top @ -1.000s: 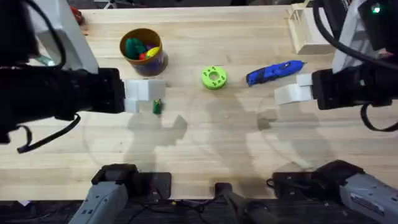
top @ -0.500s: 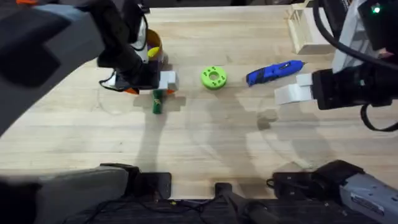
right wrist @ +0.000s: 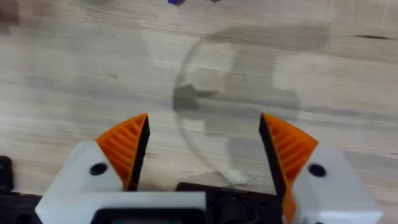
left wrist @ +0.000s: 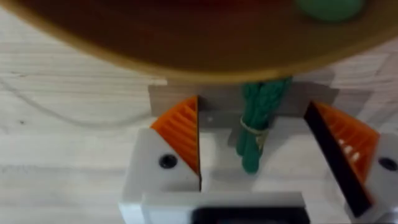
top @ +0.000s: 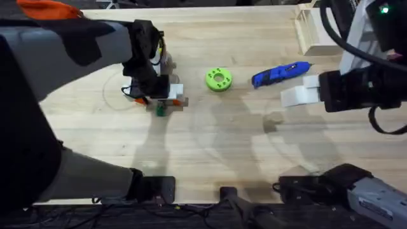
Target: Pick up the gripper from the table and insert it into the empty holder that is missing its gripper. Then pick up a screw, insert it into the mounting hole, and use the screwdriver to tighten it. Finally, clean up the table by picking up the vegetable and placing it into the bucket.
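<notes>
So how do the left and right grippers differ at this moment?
The left gripper is low at the table, its open jaws straddling the vegetable beside the bucket. The right gripper hangs open over bare wood, near the screwdriver. Both have white fingers with orange ribbed pads.

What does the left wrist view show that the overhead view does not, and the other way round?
Left wrist alone: the left gripper open, its orange pads either side of the dark green vegetable, with the bucket rim looming just beyond. Overhead alone: the blue screwdriver, the lime-green ring and the right gripper hovering near the screwdriver. Both share the vegetable, the left gripper and the wooden table.
</notes>
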Controlling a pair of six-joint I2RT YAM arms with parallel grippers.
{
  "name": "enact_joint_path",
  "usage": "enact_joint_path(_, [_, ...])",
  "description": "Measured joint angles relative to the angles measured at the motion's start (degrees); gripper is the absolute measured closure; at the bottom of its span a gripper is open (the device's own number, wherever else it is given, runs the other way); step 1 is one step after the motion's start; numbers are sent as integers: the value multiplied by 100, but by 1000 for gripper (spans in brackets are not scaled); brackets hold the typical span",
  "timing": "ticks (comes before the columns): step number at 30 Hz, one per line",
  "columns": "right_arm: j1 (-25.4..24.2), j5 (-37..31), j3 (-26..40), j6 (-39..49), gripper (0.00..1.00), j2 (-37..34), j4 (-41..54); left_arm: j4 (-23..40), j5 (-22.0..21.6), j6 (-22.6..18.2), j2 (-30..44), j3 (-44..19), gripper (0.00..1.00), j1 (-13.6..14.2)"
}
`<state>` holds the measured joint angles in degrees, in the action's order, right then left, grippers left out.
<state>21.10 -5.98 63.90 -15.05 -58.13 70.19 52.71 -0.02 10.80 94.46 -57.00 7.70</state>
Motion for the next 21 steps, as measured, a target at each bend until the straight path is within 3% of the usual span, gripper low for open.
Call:
enact_joint_path(7, [0, -1, 0, 0, 8, 0, 2, -135, 7, -8, -110, 113, 6, 0])
enact_joint_path(9, [0, -1, 0, 0, 8, -2, 2, -139, 19, -8, -110, 113, 54, 0])
enact_joint_path(12, [0, -1, 0, 0, 7, -2, 2, -131, 42, -19, -110, 115, 325, 10])
enact_joint_path(13, [0, 0, 0, 0, 8, 0, 2, -137, 54, -11, -110, 115, 798, 20])
enact_joint_path(14, [0, 0, 0, 0, 7, -2, 2, -135, 42, -16, -125, 106, 931, 22])
enact_joint_path(16, [0, -1, 0, -1, 8, -1, 3, -154, 6, -33, -135, 131, 984, 21])
enact_joint_path(21, [0, -2, 0, 0, 8, -2, 2, -145, -6, -30, -136, 137, 978, 20])
